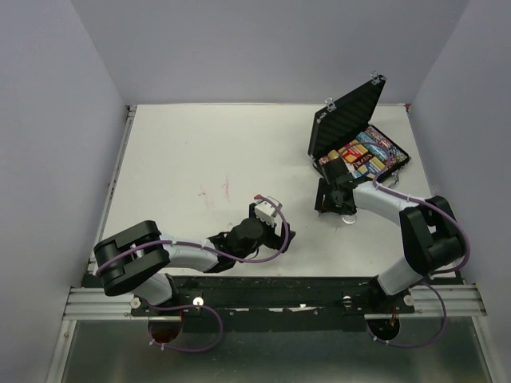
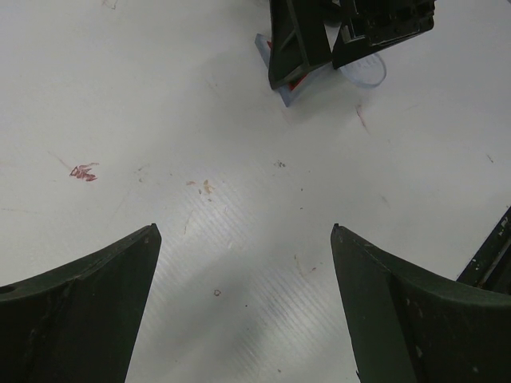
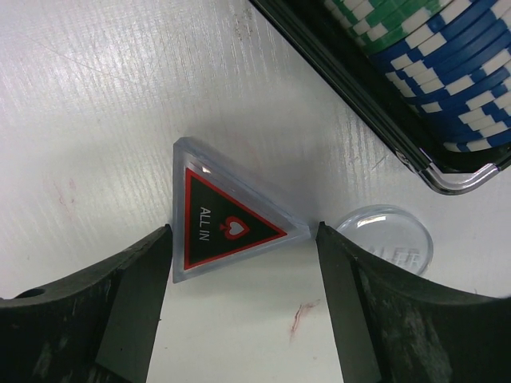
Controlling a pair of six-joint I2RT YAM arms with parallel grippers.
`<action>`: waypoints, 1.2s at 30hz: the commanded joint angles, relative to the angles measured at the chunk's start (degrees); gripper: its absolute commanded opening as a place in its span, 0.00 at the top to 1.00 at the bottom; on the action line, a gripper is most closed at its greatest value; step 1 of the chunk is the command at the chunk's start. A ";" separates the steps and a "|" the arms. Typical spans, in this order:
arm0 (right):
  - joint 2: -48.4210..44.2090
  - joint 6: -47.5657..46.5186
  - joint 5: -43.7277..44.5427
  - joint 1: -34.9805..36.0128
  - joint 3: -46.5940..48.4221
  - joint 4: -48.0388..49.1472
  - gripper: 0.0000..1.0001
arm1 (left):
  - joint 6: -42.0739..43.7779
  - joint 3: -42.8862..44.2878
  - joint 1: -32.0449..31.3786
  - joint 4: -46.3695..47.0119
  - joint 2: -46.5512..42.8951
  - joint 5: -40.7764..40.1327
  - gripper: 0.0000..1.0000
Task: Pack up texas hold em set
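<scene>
Spanning the whole workspace, the white table [image 1: 200, 152] carries a few faint red smudges [image 2: 83, 171] near its middle. Black ribbed case [image 1: 351, 120] sits at the far right corner, lid propped up and leaning back, base lying flat. Colourful card boxes and rows of poker chips [image 1: 372, 149] fill the base; the right wrist view shows blue-and-white and green-and-white rows on edge behind the case wall, with a silver corner [image 3: 459, 182] just below. Left gripper [image 2: 243, 239] hovers over bare table near the centre, jaws spread wide, nothing between them. Right gripper [image 3: 243, 235] is low over the table just in front of the case, jaws wide apart and straddling the triangular "ALL IN" marker [image 3: 219, 219], which lies flat on the table; contact with either finger cannot be confirmed. Clear disc [image 3: 386, 239] lies flat just beside the marker's right corner, partly behind the right finger.
</scene>
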 commanded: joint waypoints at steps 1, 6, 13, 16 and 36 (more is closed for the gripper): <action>2.14 0.77 1.22 0.33 -0.54 -1.55 0.21 | 0.23 0.11 -0.33 1.32 -0.07 -1.52 0.05; 2.05 0.68 1.31 0.33 -0.81 -1.28 0.24 | 0.23 0.11 -0.33 1.50 -0.07 -1.52 0.05; 2.58 -0.64 2.36 0.24 -0.54 -1.37 0.30 | 0.23 -0.07 -0.33 1.41 -0.15 -1.53 0.05; 2.84 -0.82 3.59 0.24 -0.37 -1.90 0.25 | 0.23 -0.07 -0.33 1.41 -0.24 -1.53 0.05; 5.57 -2.31 3.51 0.33 0.69 -2.60 0.22 | 0.14 -0.68 -0.24 2.03 -0.60 -1.79 0.05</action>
